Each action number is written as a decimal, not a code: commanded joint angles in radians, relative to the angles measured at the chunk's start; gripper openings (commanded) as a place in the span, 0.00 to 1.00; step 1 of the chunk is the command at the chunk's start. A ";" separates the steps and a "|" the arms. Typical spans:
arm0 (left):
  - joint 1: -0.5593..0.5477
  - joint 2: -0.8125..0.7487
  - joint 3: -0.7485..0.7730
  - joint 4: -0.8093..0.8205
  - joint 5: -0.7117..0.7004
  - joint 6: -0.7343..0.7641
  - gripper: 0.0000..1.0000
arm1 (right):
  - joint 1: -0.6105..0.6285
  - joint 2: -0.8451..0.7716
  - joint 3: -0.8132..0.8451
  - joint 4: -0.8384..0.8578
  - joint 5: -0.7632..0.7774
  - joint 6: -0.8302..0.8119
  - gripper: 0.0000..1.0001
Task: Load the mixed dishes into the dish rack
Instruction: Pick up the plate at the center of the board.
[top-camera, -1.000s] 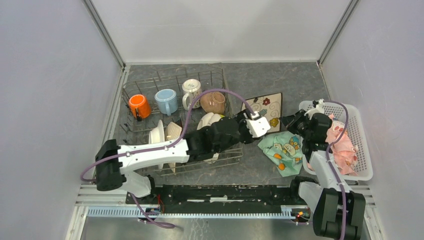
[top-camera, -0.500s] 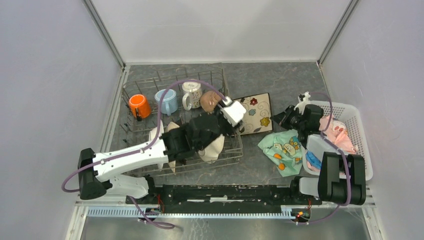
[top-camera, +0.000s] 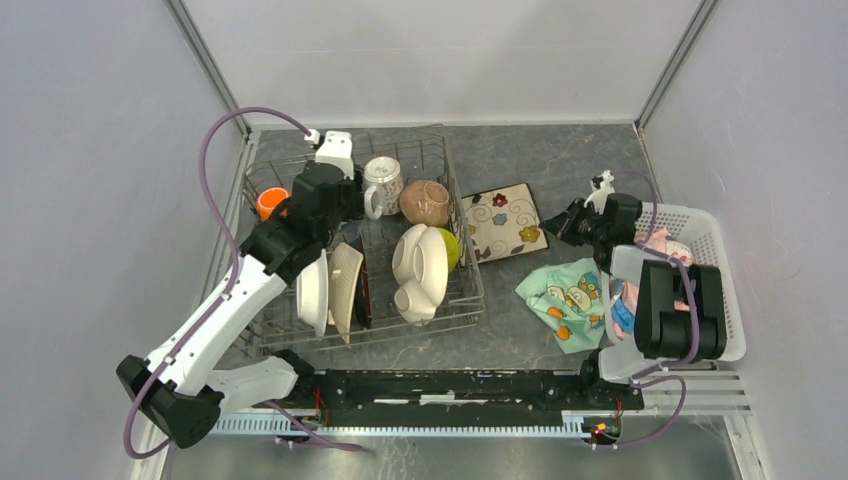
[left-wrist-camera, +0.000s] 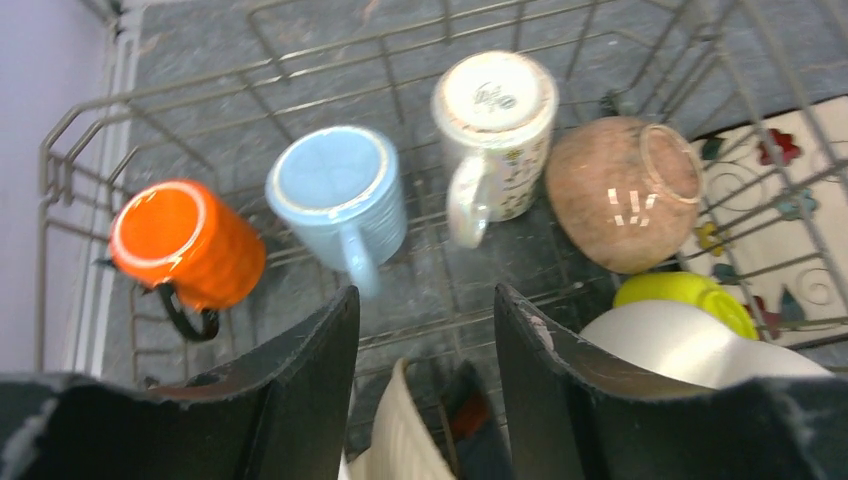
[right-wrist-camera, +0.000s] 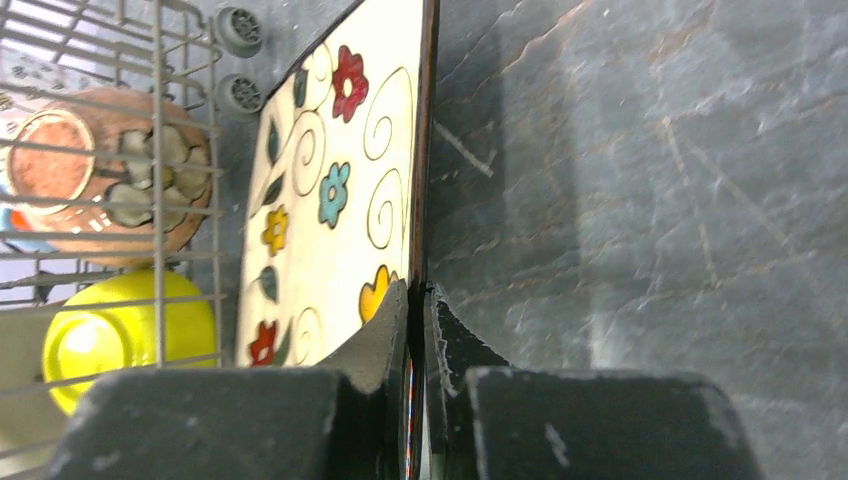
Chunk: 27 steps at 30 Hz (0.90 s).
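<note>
Top external view: the left gripper (top-camera: 318, 192) is held over the back of the dish rack (top-camera: 400, 135). The orange mug (top-camera: 270, 202) is noted just left of its jaws, and the white patterned mug (top-camera: 383, 182) and tan bowl (top-camera: 425, 202) to their right. Upright plates (top-camera: 330, 285) and a lime-green bowl (top-camera: 452, 248) are racked on the near side of the jaws, toward the arm bases. The right gripper (top-camera: 568, 224) is set at the right edge of a square flowered plate (top-camera: 503, 222), which is found on the table (top-camera: 580, 170) just outside the rack. Left wrist view: the jaws are seen apart with nothing between them, and the light-blue mug (left-wrist-camera: 335, 195) is placed base upward just beyond the gap. Right wrist view: the jaws are seen clamped on the flowered plate's near edge. Whether that edge is raised cannot be told.
</note>
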<state>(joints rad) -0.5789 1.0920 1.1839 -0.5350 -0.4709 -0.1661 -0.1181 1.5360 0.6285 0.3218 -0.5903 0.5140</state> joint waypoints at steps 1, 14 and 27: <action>0.091 -0.029 0.031 -0.116 -0.066 -0.065 0.60 | 0.060 0.097 0.112 -0.020 -0.099 -0.073 0.02; 0.330 -0.091 -0.125 -0.044 0.035 -0.090 0.85 | 0.087 0.283 0.324 -0.198 -0.102 -0.197 0.28; 0.340 -0.123 -0.211 -0.005 0.117 -0.071 0.86 | 0.087 0.525 0.634 -0.319 -0.145 -0.291 0.76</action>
<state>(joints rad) -0.2451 0.9993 0.9985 -0.5896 -0.3923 -0.2016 -0.0299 2.0140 1.1881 0.0586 -0.7120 0.2951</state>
